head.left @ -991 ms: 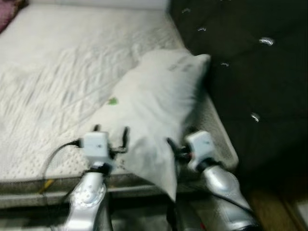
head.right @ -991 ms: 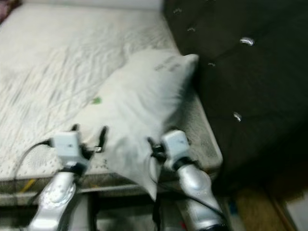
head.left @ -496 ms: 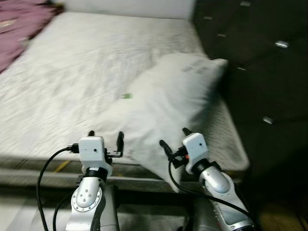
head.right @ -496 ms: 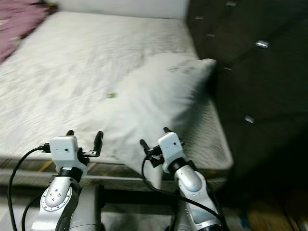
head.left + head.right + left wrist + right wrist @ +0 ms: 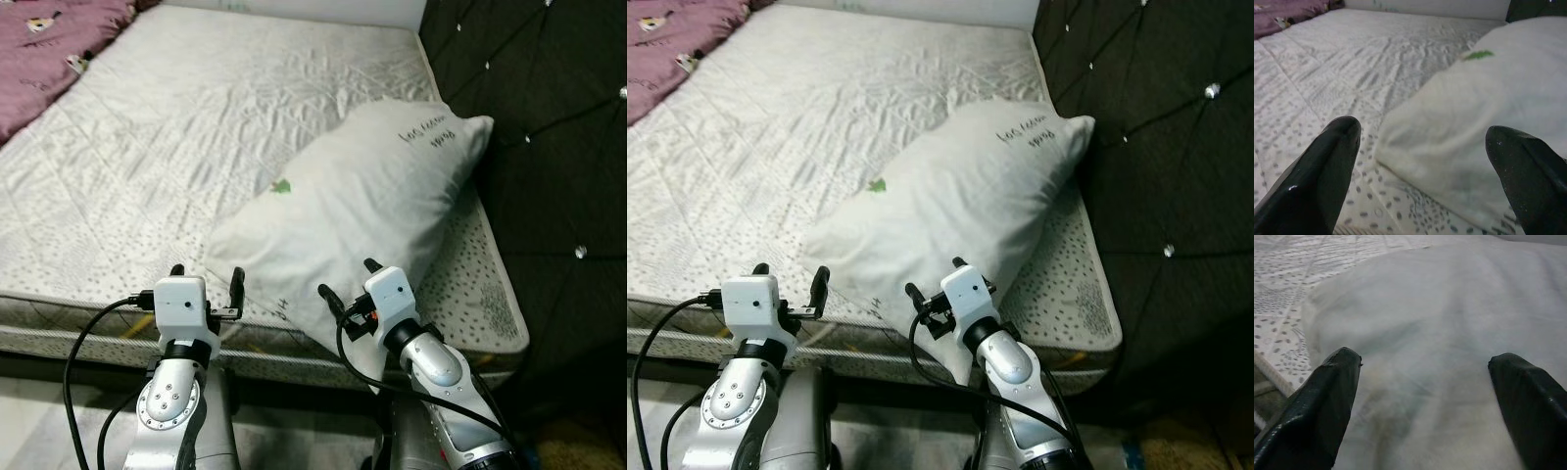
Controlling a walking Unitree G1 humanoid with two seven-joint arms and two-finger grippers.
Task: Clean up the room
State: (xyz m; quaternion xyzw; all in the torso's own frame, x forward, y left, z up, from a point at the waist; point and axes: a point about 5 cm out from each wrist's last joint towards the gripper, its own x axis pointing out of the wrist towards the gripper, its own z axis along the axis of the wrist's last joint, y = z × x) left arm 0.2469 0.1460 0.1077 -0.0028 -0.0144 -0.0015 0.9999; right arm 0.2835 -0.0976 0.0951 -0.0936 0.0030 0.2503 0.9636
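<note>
I stand at the side of the bed, both arms raised toward the white pillow. It lies slantwise on the bare mattress, its far end leaning on the dark tufted headboard, its near corner drooping over the mattress edge.

My right gripper is spread wide, fingers apart, with the pillow's body straight ahead and that near corner below and behind it; my wrist camera looks onto pillow cloth between the two fingers. My left gripper is also spread, empty, with the pillow's side edge ahead and to its inner side, the dotted mattress under it.

I judge the step in hand is taking hold of the pillow to set it straight at the headboard. To do it well I should push the right fingers forward until soft cloth bunches between them, then close on a thick fold, not the thin seam, which would slip. The left should reach inward and pinch the side edge, so the pillow lifts level between both.

A purple blanket lies far beyond my left gripper.
</note>
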